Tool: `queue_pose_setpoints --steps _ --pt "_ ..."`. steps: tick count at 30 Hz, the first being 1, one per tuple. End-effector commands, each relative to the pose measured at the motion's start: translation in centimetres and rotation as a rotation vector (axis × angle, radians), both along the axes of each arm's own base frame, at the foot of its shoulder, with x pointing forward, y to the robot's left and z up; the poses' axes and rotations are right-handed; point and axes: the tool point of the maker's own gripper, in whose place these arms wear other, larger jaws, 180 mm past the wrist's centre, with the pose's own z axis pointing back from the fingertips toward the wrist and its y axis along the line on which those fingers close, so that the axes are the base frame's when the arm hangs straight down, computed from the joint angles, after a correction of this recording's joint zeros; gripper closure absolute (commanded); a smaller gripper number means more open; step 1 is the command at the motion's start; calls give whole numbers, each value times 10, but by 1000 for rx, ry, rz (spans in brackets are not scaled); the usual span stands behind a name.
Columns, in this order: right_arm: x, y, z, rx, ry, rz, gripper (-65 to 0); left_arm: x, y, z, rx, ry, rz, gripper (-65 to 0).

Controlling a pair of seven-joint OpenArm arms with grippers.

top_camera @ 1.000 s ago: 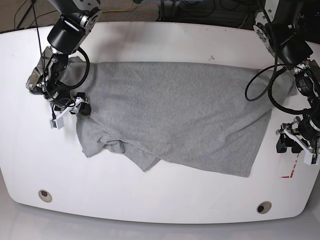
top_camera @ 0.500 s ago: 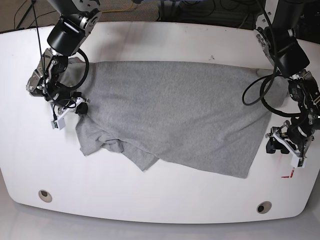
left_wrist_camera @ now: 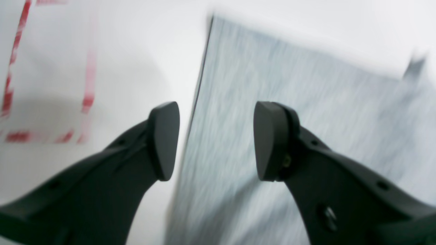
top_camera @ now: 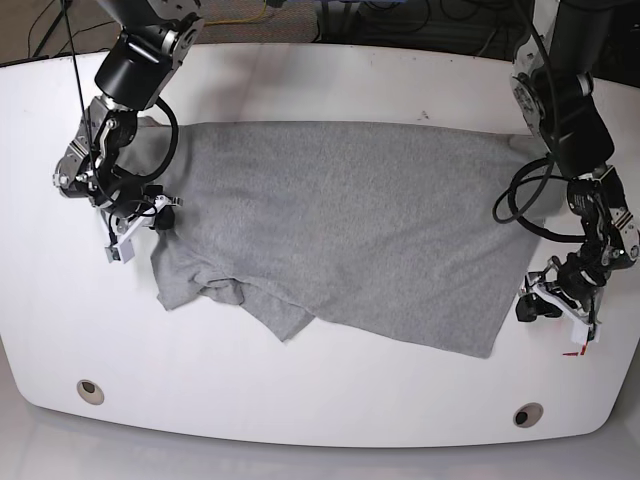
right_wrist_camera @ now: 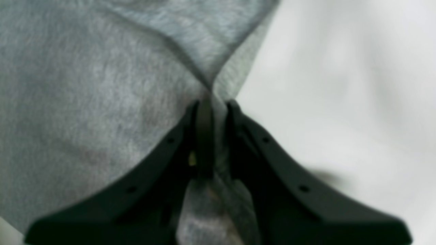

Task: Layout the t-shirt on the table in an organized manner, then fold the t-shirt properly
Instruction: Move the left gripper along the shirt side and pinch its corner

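So the shirt [top_camera: 340,230] was mostly spread over the middle of the table [top_camera: 320,400], but I'd call the layout only partly done. The big body panel lay fairly flat. The edge of the shirt nearest the two grommet holes ran crooked, though, and the corner of it closest to the right arm was bunched into a little crumpled flap folded over itself. No neat rectangle, and no sign of any actual fold started. I couldn't spot the lettering from where I stood, so no idea which face was up.

The right claw [right_wrist_camera: 211,112] was pinched tight on a bit of shirt edge. In its wrist view the fabric rose into a tented ridge right at the fingertips, so it clearly had hold of cloth, at the side of the shirt just above that crumpled corner.

The left claw [left_wrist_camera: 211,139] was at the opposite end of the shirt, jaws about half open and holding nothing. Its wrist view was blurry, but one finger [left_wrist_camera: 163,139] sat over bare table and the other over cloth, straddling the shirt's straight edge. The red tape mark [left_wrist_camera: 85,102] was just beside it, on the side away from the shirt.

My read: still the straightening stage. Left to do would be gripping that far edge, pulling the shirt taut, sorting the bunched corner, then all of the folding.
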Motion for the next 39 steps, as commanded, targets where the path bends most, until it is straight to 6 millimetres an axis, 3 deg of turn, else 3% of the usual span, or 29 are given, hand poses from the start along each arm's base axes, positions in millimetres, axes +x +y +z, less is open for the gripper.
queue_pose_setpoints --steps 1,6,13,27,31,39 --pt "13 -7 17 -10 -58 -6 -57 15 11 11 -33 -44 57 -314" --pt "14 -6 17 -9 -59 -6 -57 23 9 -8 -101 -31 109 -314" --pt "8 -7 14 -15 -50 -4 -57 25 -13 -35 -58 13 46 -312" --pt "1 -7 12 -21 -44 -3 -57 25 -14 -39 -44 33 62 -314" --pt "1 -7 11 -21 -43 -3 -57 27 -9 -30 -23 10 62 -312" --pt "0 -7 11 -21 -41 -3 -57 15 7 -38 5 55 71 -315"
